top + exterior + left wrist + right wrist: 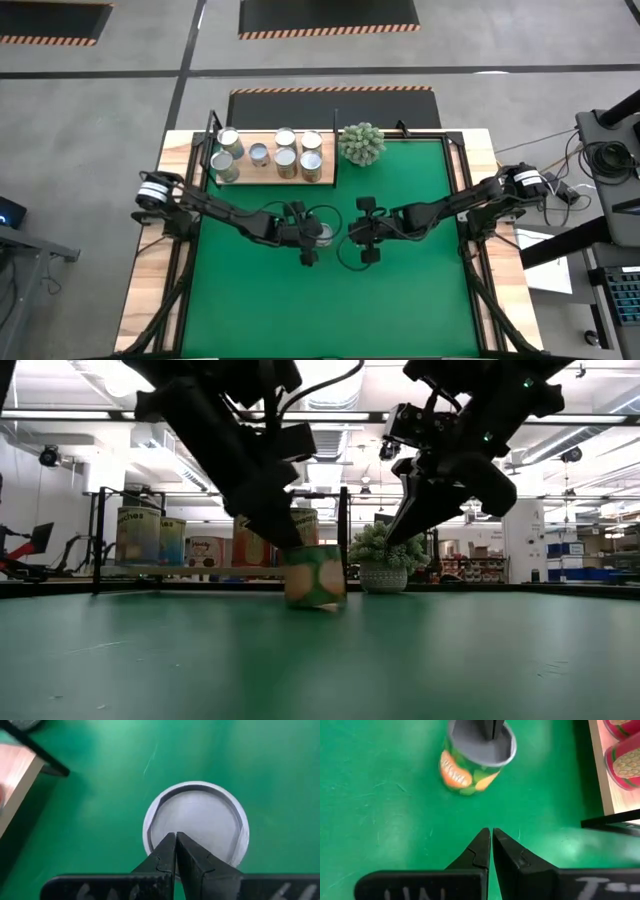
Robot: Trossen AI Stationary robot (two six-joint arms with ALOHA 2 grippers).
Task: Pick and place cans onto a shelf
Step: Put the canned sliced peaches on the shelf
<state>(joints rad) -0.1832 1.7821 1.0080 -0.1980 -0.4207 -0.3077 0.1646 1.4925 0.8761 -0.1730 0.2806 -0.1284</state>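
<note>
A can (325,235) with an orange-and-green label and a silver top stands on the green mat (400,300) at the table's middle. It also shows in the low view (316,576) and the right wrist view (470,770). My left gripper (176,836) is shut, its tips over the can's top. My right gripper (491,832) is shut and empty, raised above the mat just right of the can (408,530). The pale wooden shelf (262,176) at the far left carries several cans (286,161). My left gripper sets its shut fingertips (170,845) on the can's round silver top (200,815), inside the rim on the side toward the arm. The fingers come from above, slanting down from the table's left. The can stands on the mat.
A spiky grey-green plant ball (361,143) stands in a pot at the far middle, right of the shelf; it also shows in the low view (384,560). A thin black frame (336,130) rises at the shelf's right end. Bare mat lies near and to the right.
</note>
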